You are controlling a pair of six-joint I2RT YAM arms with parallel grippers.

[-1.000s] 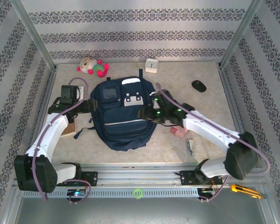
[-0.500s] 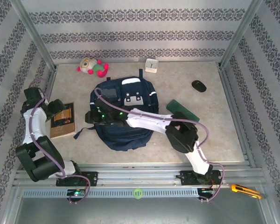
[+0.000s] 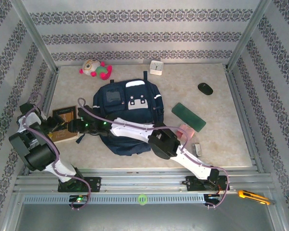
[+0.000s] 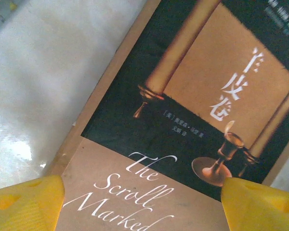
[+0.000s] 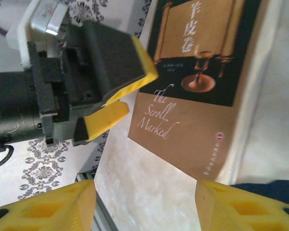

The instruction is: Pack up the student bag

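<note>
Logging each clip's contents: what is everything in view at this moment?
bag: one, navy, table centre
book: one, brown and black, left of bag
plush toy: one, pink, green and beige, far left
clock: one, white, far edge
mouse: one, black, far right
case: one, green, right of bag
pink item: one, beside case
pale item: one, near right, too small to identify
knife: one, yellow, off table, near right
ring: one, green, on near rail
left arm: white and black, jaws open over book
right arm: white and black, across bag, jaws open near book
</note>
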